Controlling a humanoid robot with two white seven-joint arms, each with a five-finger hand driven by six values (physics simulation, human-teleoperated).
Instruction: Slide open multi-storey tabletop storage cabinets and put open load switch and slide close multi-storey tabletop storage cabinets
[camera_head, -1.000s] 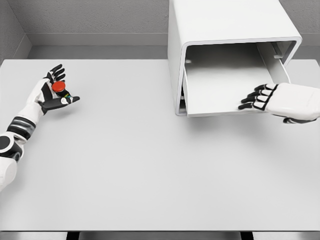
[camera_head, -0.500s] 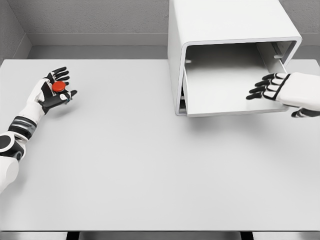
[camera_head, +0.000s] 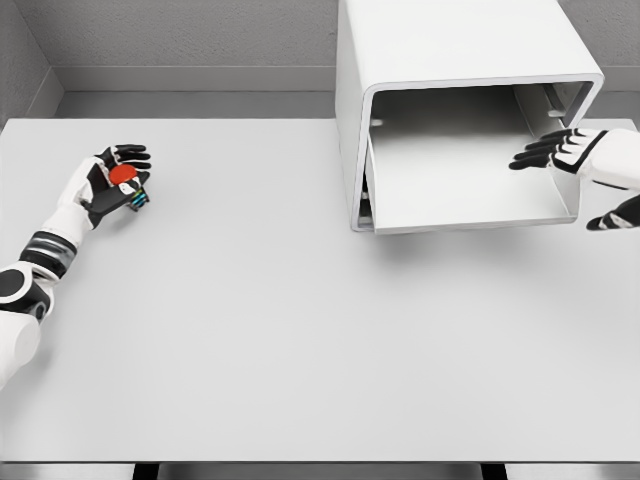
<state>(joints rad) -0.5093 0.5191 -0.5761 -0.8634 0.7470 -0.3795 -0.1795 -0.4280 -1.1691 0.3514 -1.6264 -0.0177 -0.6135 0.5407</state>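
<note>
A white storage cabinet (camera_head: 440, 50) stands at the back right of the table, its drawer (camera_head: 460, 205) slid out toward me and bare inside. My left hand (camera_head: 112, 182) sits at the far left, fingers curled around the load switch (camera_head: 124, 178), a small black body with a red round button on top. My right hand (camera_head: 580, 160) hovers at the drawer's right side with fingers spread, holding nothing; its fingertips (camera_head: 525, 160) point left over the drawer's right wall.
The grey table (camera_head: 300, 330) stretches wide in front of the cabinet. A grey wall runs behind it. The front table edge lies near the bottom of the view.
My right hand has lifted off the drawer's front lip and drawn back up and to the right. My left hand's fingers have closed more tightly around the switch.
</note>
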